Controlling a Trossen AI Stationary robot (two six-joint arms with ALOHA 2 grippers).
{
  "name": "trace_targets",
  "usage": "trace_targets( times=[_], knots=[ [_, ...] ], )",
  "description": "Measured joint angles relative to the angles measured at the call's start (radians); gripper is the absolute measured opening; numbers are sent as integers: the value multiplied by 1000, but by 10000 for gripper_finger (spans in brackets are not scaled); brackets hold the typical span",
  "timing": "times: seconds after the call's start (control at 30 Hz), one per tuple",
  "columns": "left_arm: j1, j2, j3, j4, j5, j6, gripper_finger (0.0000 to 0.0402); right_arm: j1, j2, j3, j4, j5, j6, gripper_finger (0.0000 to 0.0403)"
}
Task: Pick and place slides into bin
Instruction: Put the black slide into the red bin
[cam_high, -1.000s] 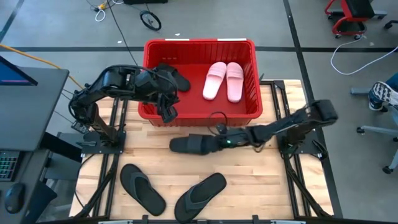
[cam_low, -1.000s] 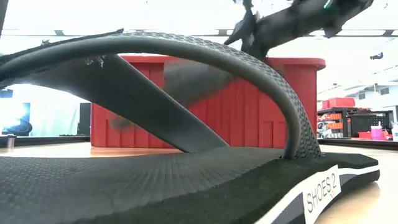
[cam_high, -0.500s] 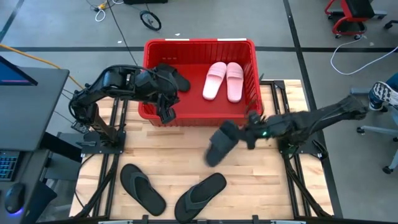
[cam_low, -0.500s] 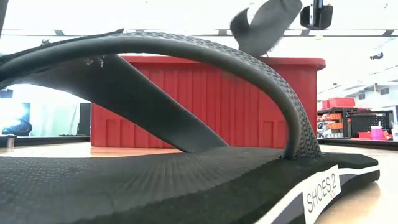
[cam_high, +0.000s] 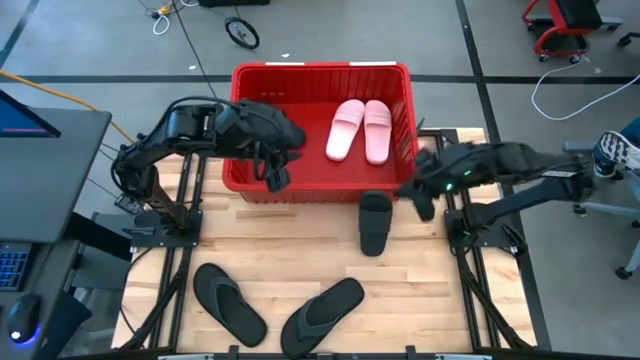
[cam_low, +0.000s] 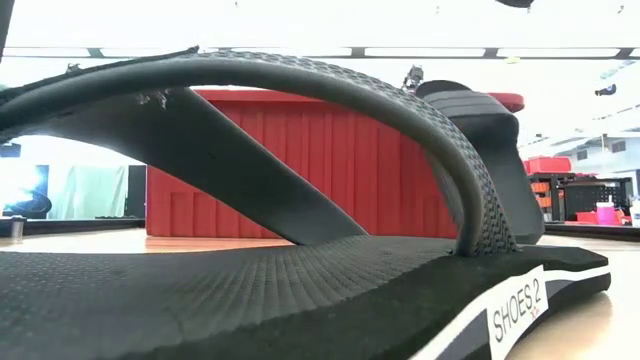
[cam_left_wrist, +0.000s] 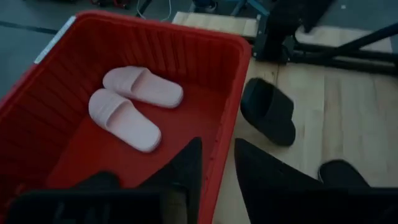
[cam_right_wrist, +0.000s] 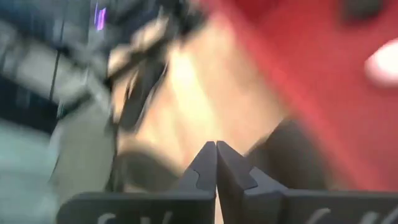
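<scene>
Grey floor (cam_high: 90, 40) with cables; wheel (cam_high: 241, 32) at 11 o'clock, red chair (cam_high: 563, 25) at 1, desk (cam_high: 45, 190) at 9.

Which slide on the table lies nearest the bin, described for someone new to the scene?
Find the red bin at the table's far edge. Just outside its front wall, near the right corner, lies a black wide-strap slide. Unlike the two flip-flops nearer the front, it has one broad band, no thong.
</scene>
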Motion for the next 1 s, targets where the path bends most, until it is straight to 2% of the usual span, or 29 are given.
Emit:
trace_targets(
  times=[0.1, 0.17, 0.27, 0.43, 0.57, 0.77, 0.9, 1.0],
  knots=[
    [0, 8, 0, -5, 0, 14, 115, 47, 54, -26, -34, -143, 2, 19],
    [0, 14, -1, -6, 0, 34, 125, 84, 90, -38, -30, -187, -14, 32],
    [0, 26, 0, -8, 0, 48, 145, 124, 149, -40, -33, -185, -80, 54],
    [0, 67, -1, -7, 0, 52, 173, 141, 229, -40, -34, -80, -278, 98],
    [0, 90, 0, -10, 0, 53, 185, 86, 292, -40, -48, -80, -395, 140],
    [-2, 106, 0, -20, 0, 45, 183, -43, 353, -40, -59, -76, -434, 196],
    [-6, 105, 0, -23, 0, 41, 175, -117, 361, -40, -57, -80, -453, 214],
    [-10, 105, 0, -23, 0, 41, 172, -159, 366, -40, -58, -152, -478, 217]
  ],
)
